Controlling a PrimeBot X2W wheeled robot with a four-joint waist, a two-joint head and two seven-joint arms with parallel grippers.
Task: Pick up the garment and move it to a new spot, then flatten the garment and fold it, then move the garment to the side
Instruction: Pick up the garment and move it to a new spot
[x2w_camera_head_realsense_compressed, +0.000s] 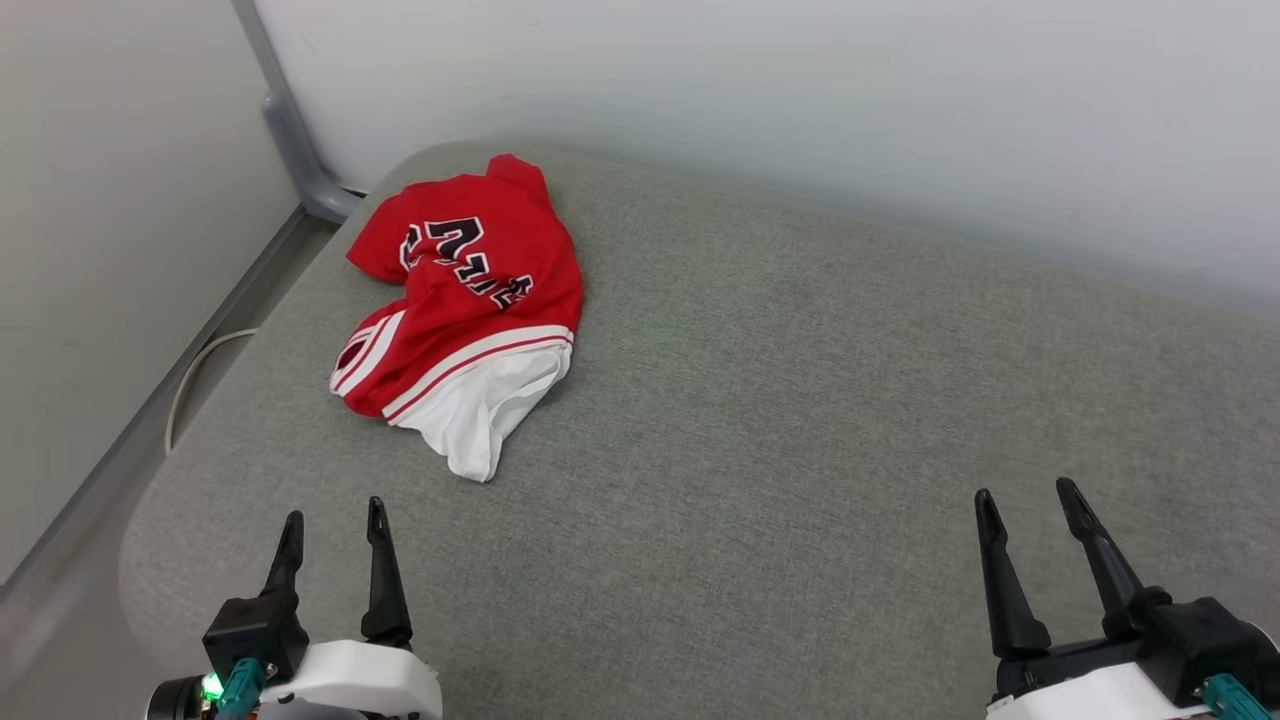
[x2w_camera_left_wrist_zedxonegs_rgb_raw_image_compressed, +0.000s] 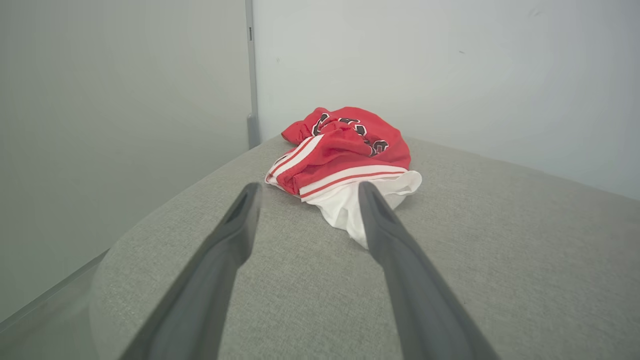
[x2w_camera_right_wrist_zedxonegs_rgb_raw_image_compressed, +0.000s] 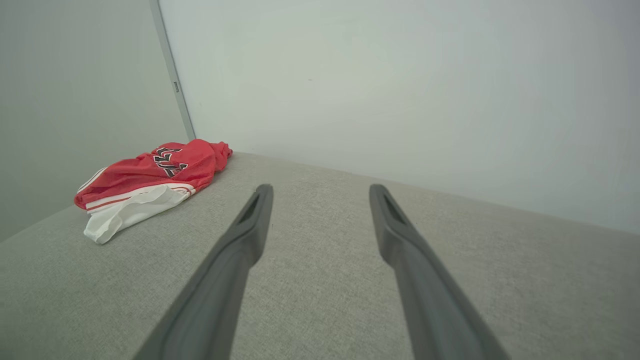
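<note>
Though aimed toward the garment, points at it from well short with the left gripper, fingers spread wide, nothing between them. Holds the right gripper at the near right, likewise spread and empty, over bare cushion. Finds the garment bunched in a heap at the far left of the grey woven cushion, close to its rounded corner: red body uppermost with black, white-edged lettering, red-white striped trim below that, a white sleeve spilling toward the near side. Offers a soft, flat, finely textured top with rounded edges. Meets a plain pale wall beyond the far edge and another pale panel at the left, with a grey metal post in the corner between them and a pale cable on the floor beside the cushion's left edge.
</note>
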